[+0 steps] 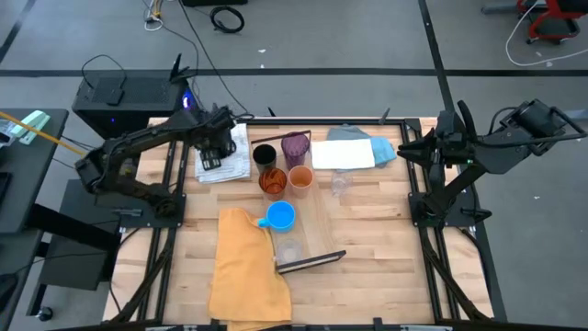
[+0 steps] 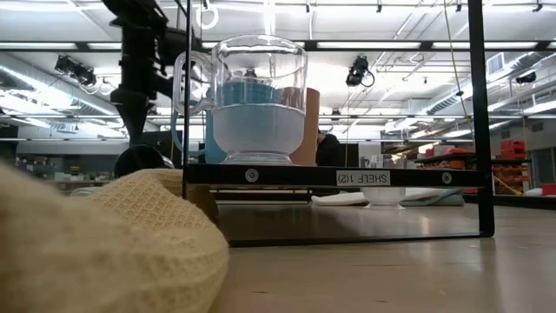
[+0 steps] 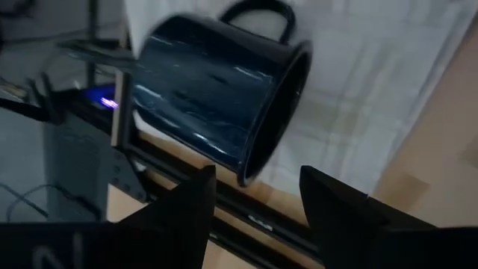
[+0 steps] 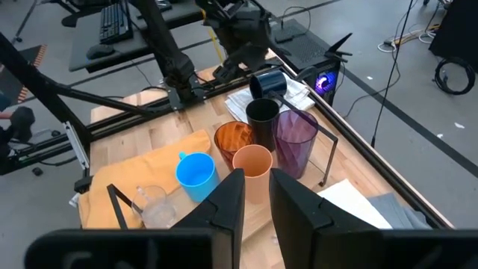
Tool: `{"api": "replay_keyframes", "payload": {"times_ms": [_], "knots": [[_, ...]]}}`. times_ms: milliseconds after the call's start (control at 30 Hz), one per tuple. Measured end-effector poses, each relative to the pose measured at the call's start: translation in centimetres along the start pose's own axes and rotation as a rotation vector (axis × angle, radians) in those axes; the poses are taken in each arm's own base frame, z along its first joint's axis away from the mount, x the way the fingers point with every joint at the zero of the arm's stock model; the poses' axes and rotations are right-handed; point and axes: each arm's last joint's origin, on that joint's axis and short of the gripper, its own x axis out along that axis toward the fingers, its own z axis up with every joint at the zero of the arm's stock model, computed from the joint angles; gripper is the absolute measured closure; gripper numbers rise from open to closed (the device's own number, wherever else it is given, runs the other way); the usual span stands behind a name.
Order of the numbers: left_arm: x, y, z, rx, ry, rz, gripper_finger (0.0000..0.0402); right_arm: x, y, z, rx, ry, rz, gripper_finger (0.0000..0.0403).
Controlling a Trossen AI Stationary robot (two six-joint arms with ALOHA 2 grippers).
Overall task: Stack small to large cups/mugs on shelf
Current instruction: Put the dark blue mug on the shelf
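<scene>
The dark navy mug (image 3: pixel 216 90) lies tipped on its side over a white cloth (image 1: pixel 225 158), handle up, at the table's far left. My left gripper (image 3: pixel 258 175) is open, and the mug's lower rim sits just ahead of its fingers. The pale shelf plank (image 1: pixel 317 234) runs from far to near at mid-table. On or beside it stand a black cup (image 1: pixel 264 154), purple tumbler (image 1: pixel 294 147), orange tumbler (image 1: pixel 272 182), peach cup (image 1: pixel 300 176), blue mug (image 1: pixel 279 216) and a clear cup (image 1: pixel 290 250). My right gripper (image 4: pixel 256 179) waits nearly shut at the right edge. My left gripper comes at the navy mug from the table's far-left side, with its fingers either side of the mug's lower rim (image 3: pixel 245 178). I cannot tell whether a finger touches the rim or the wall.
A mustard-yellow cloth (image 1: pixel 246 267) covers the near left. White and light-blue folded cloths (image 1: pixel 358 152) lie at the far right. Another clear cup (image 1: pixel 340 184) stands right of the shelf. The shelf's dark end frame (image 2: pixel 330 176) rises at the near end.
</scene>
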Motion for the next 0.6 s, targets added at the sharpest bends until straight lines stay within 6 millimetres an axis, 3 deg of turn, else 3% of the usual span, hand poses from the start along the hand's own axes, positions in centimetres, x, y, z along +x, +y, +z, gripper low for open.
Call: {"api": "replay_keyframes", "payload": {"times_ms": [267,600], "knots": [[-2.6,-0.6,-1.9,-0.018,-0.156,0.089,0.0218,0.0,0.0,0.0,0.002,0.000,0.000,0.0333],[-2.4,-0.9,-2.3,-0.061,-0.158,0.048,0.0219,0.0,0.0,0.0,-0.037,-0.001,-0.002,0.0333]]}}
